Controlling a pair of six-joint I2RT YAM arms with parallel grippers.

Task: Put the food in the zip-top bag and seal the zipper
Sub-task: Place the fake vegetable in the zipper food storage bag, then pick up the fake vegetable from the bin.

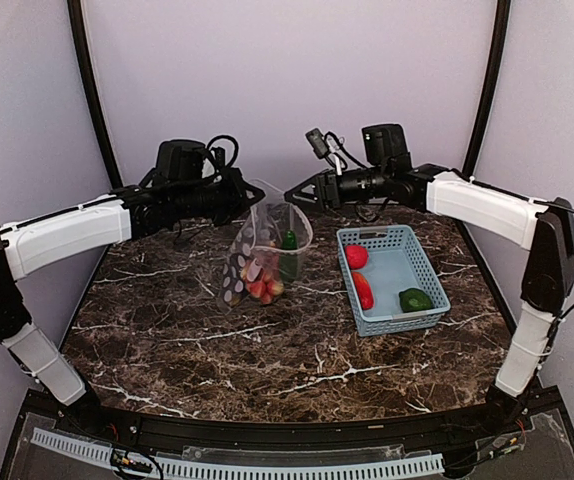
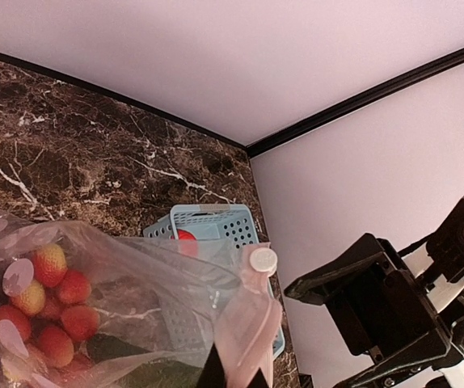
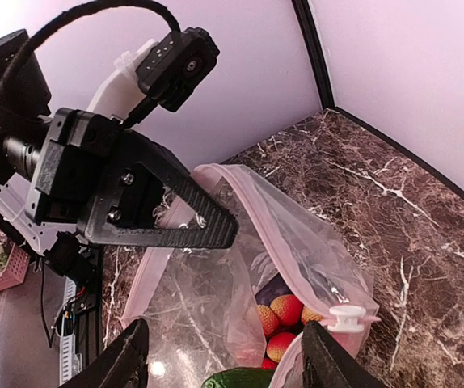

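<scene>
Marbled counter [image 1: 267,365] carries the zip-top bag [image 1: 265,258], its rim pinched in the left tool [image 1: 245,192]. Right tool [image 1: 292,197] gapes wide at its mouth.

Bag [image 1: 267,250] mid-table [image 1: 217,350], toward the back edge. Berries [image 1: 262,288] low inside it, cucumber [image 1: 290,240] above them. Basket [image 1: 429,275] just right of the bag. Inside: tomato [image 1: 356,256] back-left corner, pepper [image 1: 364,290] along left wall in front of it, avocado piece [image 1: 415,299] front-right.

Spotted clear bag [image 1: 267,240], light-blue basket [image 1: 395,272], dark marbled table [image 1: 217,350]
</scene>
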